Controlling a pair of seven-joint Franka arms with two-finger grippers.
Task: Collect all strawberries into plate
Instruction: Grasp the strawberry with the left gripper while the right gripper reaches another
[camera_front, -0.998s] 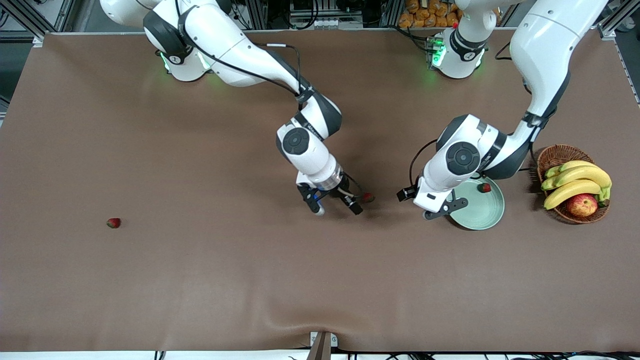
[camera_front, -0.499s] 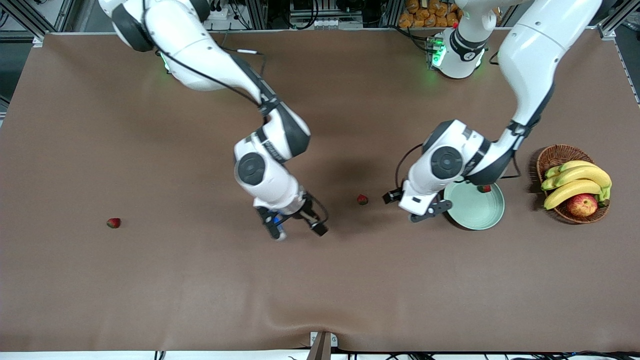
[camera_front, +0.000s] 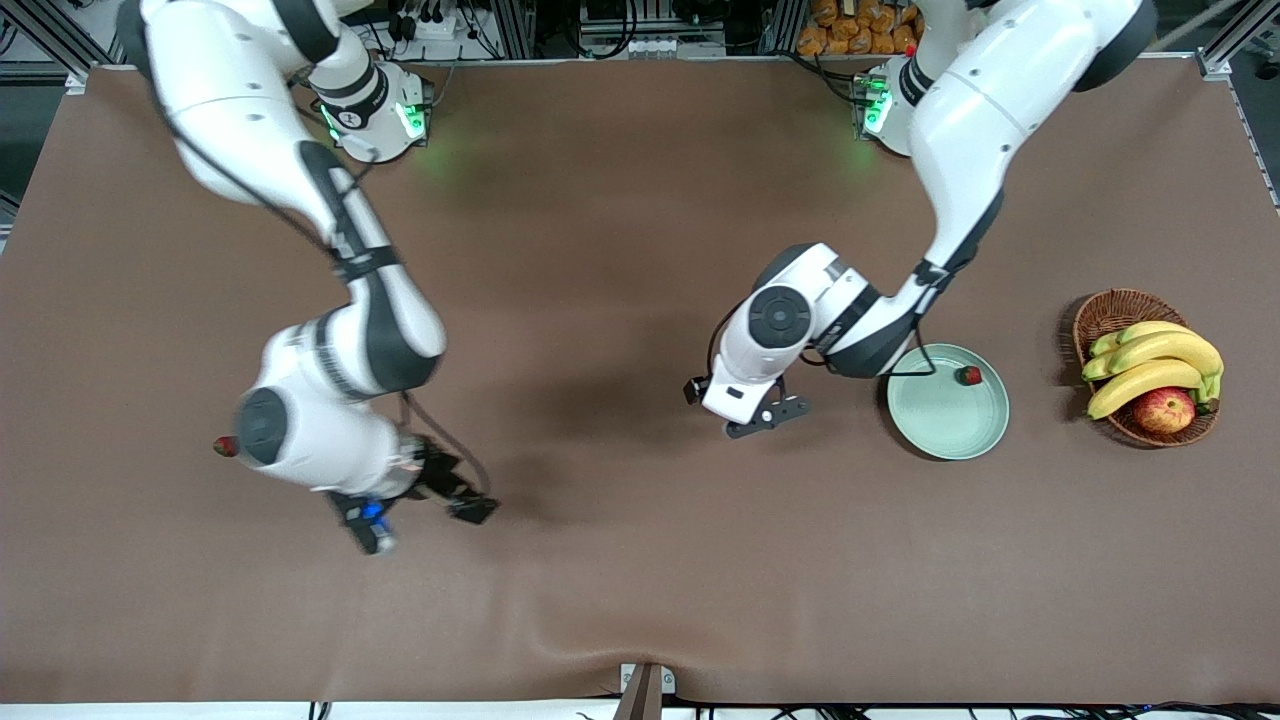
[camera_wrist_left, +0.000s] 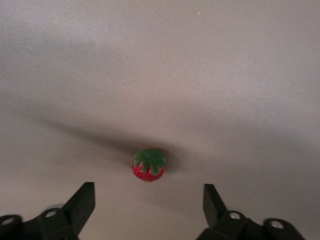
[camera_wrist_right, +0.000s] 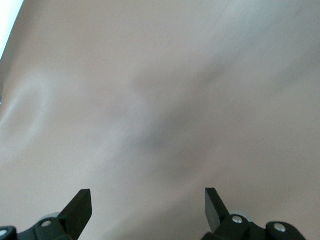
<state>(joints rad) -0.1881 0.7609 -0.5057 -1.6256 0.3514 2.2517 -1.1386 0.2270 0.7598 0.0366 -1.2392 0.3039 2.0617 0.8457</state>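
The pale green plate (camera_front: 935, 425) lies near the left arm's end of the table, with one strawberry (camera_front: 968, 376) on its rim area. My left gripper (camera_front: 765, 415) is open beside the plate, over a second strawberry (camera_wrist_left: 148, 165) that sits on the cloth just ahead of its open fingertips (camera_wrist_left: 212, 199); the hand hides it in the front view. A third strawberry (camera_front: 225, 446) peeks out at the edge of my right arm's wrist. My right gripper (camera_front: 422, 522) is open and empty over bare cloth, as the right wrist view (camera_wrist_right: 147, 207) shows.
A brown wicker basket (camera_front: 1108, 312) with bananas (camera_front: 1150, 365) and an apple (camera_front: 1163, 410) stands at the left arm's end, beside the plate. The brown cloth (camera_front: 640, 560) has a ripple near its front edge.
My right arm swung away from the middle strawberry toward its own end of the table, still open. My left gripper moved off the plate and over the middle strawberry.
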